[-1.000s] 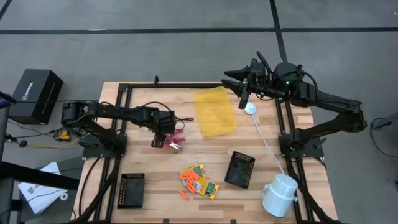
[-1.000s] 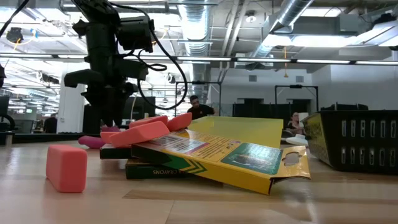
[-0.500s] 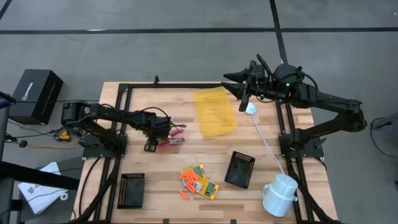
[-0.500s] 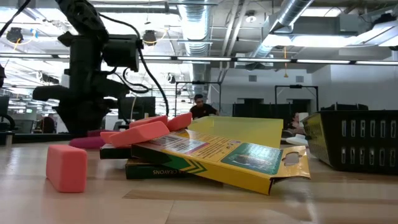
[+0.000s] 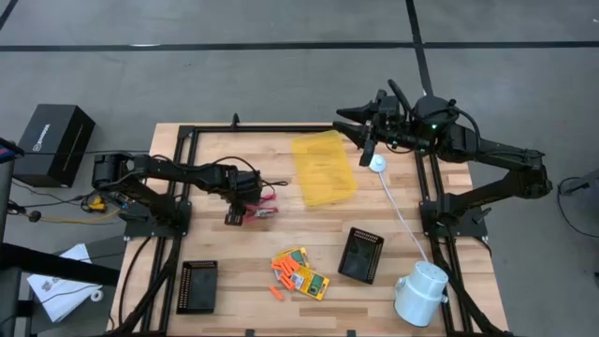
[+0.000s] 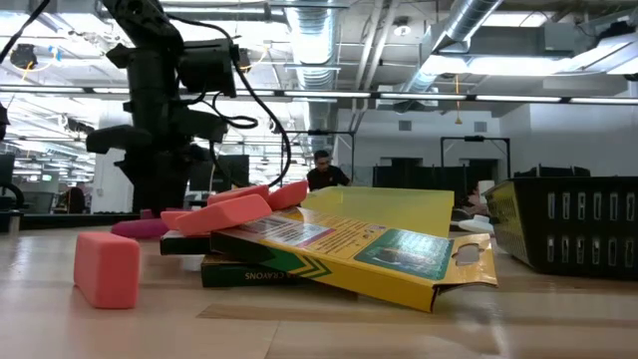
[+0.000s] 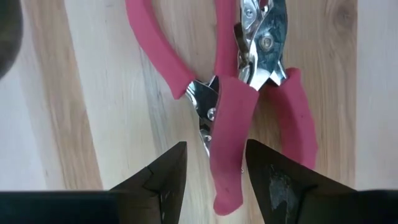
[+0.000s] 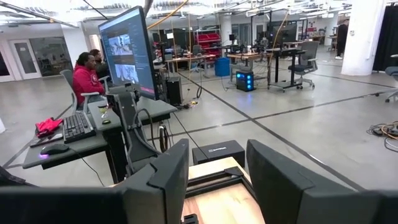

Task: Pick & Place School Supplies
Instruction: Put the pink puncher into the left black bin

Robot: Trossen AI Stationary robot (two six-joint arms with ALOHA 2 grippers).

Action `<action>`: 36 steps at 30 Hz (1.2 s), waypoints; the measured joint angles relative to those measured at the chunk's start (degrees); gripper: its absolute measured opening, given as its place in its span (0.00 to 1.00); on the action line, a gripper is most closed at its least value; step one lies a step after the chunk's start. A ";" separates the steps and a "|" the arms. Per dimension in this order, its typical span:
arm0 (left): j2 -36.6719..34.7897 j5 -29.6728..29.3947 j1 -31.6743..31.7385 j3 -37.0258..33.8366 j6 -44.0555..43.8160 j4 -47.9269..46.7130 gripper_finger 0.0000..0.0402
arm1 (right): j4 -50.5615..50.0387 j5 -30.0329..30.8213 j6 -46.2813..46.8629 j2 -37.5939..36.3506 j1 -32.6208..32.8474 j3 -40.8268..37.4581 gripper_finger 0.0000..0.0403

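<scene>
The left pincer [image 7: 211, 180] hovers spread directly over the red-handled tool [image 7: 239, 106], left of centre on the surface [image 5: 225, 253]; one handle runs lengthwise between its fingers. The right pincer [image 5: 360, 131] waits spread, upper right.

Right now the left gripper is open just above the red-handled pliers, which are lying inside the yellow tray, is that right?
Not quite. The left gripper is open above the red-handled pliers, but the pliers lie on the bare wooden table, not in the yellow tray. The high view shows the tray apart from them, toward the table's middle; the left wrist view shows only wood beneath the handles.
</scene>
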 joint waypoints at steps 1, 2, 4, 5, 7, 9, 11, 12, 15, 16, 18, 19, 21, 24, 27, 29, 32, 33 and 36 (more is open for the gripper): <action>0.00 0.00 0.00 0.00 0.00 0.02 0.39 | 0.11 0.00 0.00 0.00 0.00 0.00 0.38; 0.00 0.00 0.00 0.00 0.00 0.00 0.39 | 0.14 0.02 0.00 0.00 0.00 0.00 0.38; 0.00 0.00 0.00 0.00 0.00 0.00 0.39 | 0.38 0.02 0.00 0.00 0.00 0.00 0.38; 0.00 0.11 0.00 0.00 0.00 0.01 0.39 | 0.38 0.02 0.00 0.00 0.00 0.00 0.38; 0.00 0.53 0.00 0.00 -0.02 0.10 0.39 | 0.38 0.00 -0.02 0.00 0.00 0.00 0.39; 0.00 0.86 0.00 0.00 -0.20 0.14 0.38 | 0.38 0.00 0.00 0.00 0.00 0.00 0.38; 0.00 0.87 0.02 0.00 -0.37 0.15 0.36 | 0.38 0.00 -0.02 0.00 0.00 0.00 0.38; 0.00 0.87 0.02 0.00 -0.42 0.15 0.34 | 0.38 0.00 0.00 0.00 0.00 0.00 0.38; 0.00 0.90 0.04 0.00 -1.58 0.11 0.25 | 0.38 0.00 -0.01 0.00 0.00 0.00 0.37; 0.00 0.92 0.04 0.00 -1.90 0.04 0.22 | 0.41 0.00 0.00 0.00 0.00 0.00 0.37; 0.00 0.94 0.04 0.00 -3.22 0.00 0.13 | 0.65 0.00 0.00 0.00 0.00 0.00 0.37; 0.00 0.92 0.04 0.00 -3.77 0.00 0.09 | 0.80 0.00 0.00 0.00 0.00 0.00 0.37; -0.11 0.47 0.04 0.02 -4.98 0.08 0.04 | 0.94 -0.02 0.00 0.00 0.00 0.00 0.37; -0.11 0.40 0.11 0.02 -6.21 0.16 0.04 | 1.16 -0.02 0.00 0.00 0.00 0.00 0.37; -0.11 0.47 0.07 0.02 -7.66 0.15 0.01 | 1.18 -0.03 0.00 0.00 0.00 0.00 0.37; -0.28 0.60 0.07 0.00 -9.30 0.10 0.01 | 1.22 -0.03 0.00 0.00 0.00 0.00 0.36; -1.34 1.26 0.04 -0.02 -11.18 0.16 0.01 | 1.85 -0.03 -0.01 0.00 0.00 -0.01 0.35; -2.03 1.33 0.04 -0.02 -11.74 0.37 0.01 | 1.96 -0.03 -0.02 0.00 0.00 -0.01 0.35; -4.66 1.31 0.04 -0.02 -13.25 0.65 0.00 | 2.06 -0.03 -0.02 0.00 0.00 0.00 0.35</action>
